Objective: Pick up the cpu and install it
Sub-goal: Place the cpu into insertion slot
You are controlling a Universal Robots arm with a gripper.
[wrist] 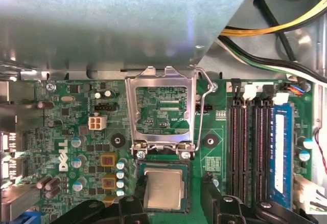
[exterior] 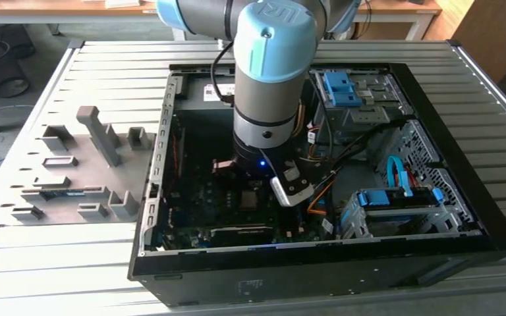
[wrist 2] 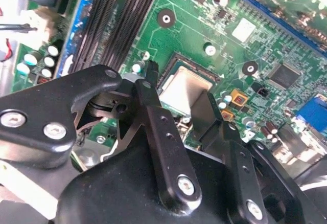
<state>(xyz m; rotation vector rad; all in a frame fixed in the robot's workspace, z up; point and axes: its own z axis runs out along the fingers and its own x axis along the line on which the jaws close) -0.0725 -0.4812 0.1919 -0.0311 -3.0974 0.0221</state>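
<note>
Dull silver metal faces straight up on the cpu (wrist: 163,188), which lies flat inside the socket (wrist: 139,182) on the green motherboard (wrist: 66,127). The chip is square, so neither axis is the longer; its edges run parallel to the socket's black frame. The socket's steel load plate (wrist: 134,111) stands swung open from the hinge at the socket's far edge, and its wire lever (wrist: 205,106) is raised beside that plate. The gripper (wrist 2: 179,88) hangs directly over the socket with its black fingers (wrist 2: 153,111) spread, one on each side of the cpu; in the first wrist view a strip of socket shows between the chip and the finger on the memory side, so nothing is pinched. The black memory slots (wrist: 240,152) run beside the socket, with a blue module (wrist: 280,152) just beyond them. In the exterior view the arm (exterior: 266,85) reaches down into the open computer case (exterior: 323,273) above the socket. A grey fixture board (exterior: 68,178) lies outside the case on the slatted table (exterior: 60,263), well apart from the socket.
</note>
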